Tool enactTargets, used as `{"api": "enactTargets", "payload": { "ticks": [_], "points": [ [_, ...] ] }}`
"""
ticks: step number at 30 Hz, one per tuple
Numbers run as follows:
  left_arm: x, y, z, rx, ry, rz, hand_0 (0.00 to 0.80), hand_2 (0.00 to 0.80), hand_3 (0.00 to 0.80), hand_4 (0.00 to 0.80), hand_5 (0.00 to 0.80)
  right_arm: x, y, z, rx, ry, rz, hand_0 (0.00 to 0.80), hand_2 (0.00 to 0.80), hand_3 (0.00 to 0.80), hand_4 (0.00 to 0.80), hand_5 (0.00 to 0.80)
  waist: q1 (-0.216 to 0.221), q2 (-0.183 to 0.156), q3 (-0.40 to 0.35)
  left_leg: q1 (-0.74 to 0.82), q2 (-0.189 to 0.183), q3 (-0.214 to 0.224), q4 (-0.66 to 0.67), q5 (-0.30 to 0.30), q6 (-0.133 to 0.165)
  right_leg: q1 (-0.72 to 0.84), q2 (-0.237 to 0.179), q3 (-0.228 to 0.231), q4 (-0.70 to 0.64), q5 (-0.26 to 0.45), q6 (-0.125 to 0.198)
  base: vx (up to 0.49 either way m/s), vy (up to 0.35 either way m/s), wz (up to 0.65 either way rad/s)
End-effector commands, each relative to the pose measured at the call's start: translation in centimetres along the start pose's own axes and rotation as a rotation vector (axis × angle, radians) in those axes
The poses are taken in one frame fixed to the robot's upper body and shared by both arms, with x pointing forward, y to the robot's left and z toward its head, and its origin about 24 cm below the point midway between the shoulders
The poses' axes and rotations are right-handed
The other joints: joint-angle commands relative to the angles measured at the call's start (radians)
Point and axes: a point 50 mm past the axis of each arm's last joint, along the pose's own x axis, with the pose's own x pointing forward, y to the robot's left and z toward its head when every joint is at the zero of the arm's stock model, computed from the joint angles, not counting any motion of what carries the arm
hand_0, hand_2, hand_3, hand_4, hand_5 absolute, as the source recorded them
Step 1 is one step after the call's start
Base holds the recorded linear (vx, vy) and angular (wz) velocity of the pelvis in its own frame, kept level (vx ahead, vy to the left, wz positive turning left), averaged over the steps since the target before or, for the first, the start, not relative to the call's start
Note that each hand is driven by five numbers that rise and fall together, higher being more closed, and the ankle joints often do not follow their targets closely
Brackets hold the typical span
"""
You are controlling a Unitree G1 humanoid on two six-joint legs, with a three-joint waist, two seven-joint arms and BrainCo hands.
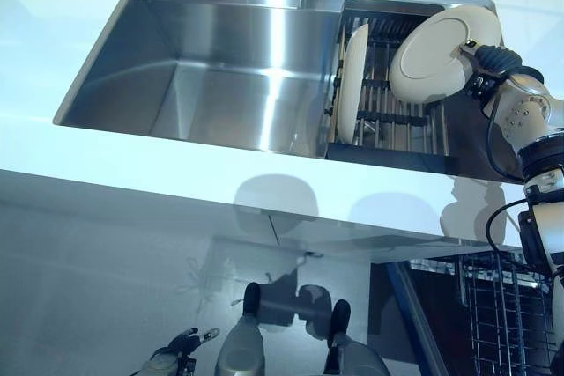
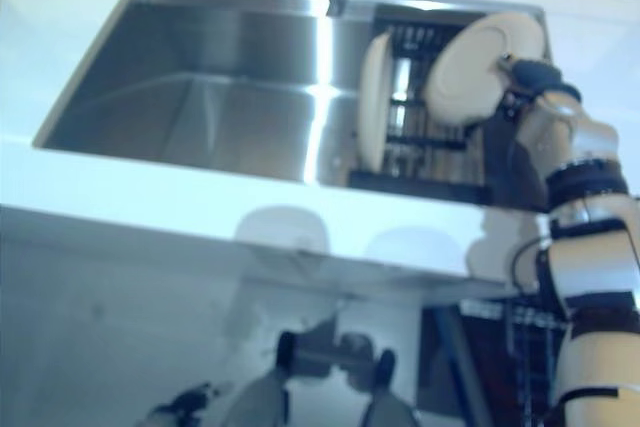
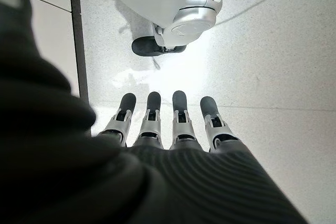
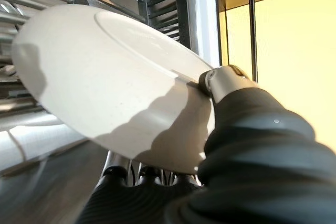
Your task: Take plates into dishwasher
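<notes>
Right hand (image 1: pixel 487 63) pinches a round white plate (image 1: pixel 438 55) by its rim, tilted above the drying rack (image 1: pixel 397 116) at the upper right. Another white plate (image 1: pixel 352 84) stands upright in that rack. Left hand (image 3: pixel 163 124), lower left, hangs with fingers straight.

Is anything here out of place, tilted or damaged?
Nothing looks damaged or spilled. One white plate stands upright in the drying rack in the sink; the other plate is tilted only because the right hand pinches it above the rack.
</notes>
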Motion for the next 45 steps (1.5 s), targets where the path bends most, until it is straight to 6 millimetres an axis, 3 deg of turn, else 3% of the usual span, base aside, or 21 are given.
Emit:
{"api": "enactTargets", "payload": {
  "ticks": [1,15,26,36,45],
  "points": [
    [0.1,0.0,0.6,0.063,0.000,-0.008,0.000,0.000,0.000,0.000,0.000,-0.9,0.1,5.7,-0.074,-0.201,-0.043,0.800,0.800,0.800,0.800,0.800,0.017,-0.048,-0.012,-0.013,-0.010,0.001,-0.004,0.005,-0.002,-0.021,-0.076,-0.009,-0.001,0.046,0.052,0.000,0.000,0.00],
    [-0.1,0.5,-0.4,0.082,0.031,0.002,0.000,0.000,0.000,0.000,0.000,-1.7,-0.7,8.4,-0.071,-0.314,-0.106,0.800,0.800,0.800,0.800,0.800,0.012,-0.075,-0.095,0.043,0.001,0.011,-0.004,-0.010,-0.009,0.036,-0.066,0.000,-0.001,0.026,0.054,0.000,0.000,0.00],
    [-0.3,0.7,-1.8,0.092,0.107,-0.005,0.000,0.000,0.000,0.000,0.000,-2.8,-2.8,10.7,-0.165,-0.374,-0.099,0.800,0.800,0.800,0.800,0.800,-0.022,-0.115,-0.206,0.124,0.019,0.049,-0.004,-0.041,-0.010,0.101,-0.055,0.030,-0.001,0.002,0.053,0.030,0.024,-0.04],
    [-0.4,1.4,-2.2,0.113,0.122,0.022,0.000,0.000,0.000,0.000,0.000,-3.5,-5.3,10.5,-0.282,-0.383,-0.091,0.800,0.800,0.800,0.800,0.800,-0.081,-0.132,-0.252,0.194,0.026,0.088,-0.004,-0.076,0.001,0.128,-0.043,0.102,-0.001,-0.002,0.054,0.029,0.013,-0.20],
    [-0.5,1.4,-2.4,0.095,0.110,0.030,0.000,0.000,0.000,0.000,0.000,-4.9,-8.0,9.1,-0.540,-0.380,-0.041,0.800,0.800,0.800,0.800,0.800,-0.150,-0.145,-0.259,0.222,0.051,0.142,-0.004,-0.086,0.000,0.116,-0.024,0.172,-0.001,0.003,0.057,0.021,-0.010,-0.24]
  ]
}}
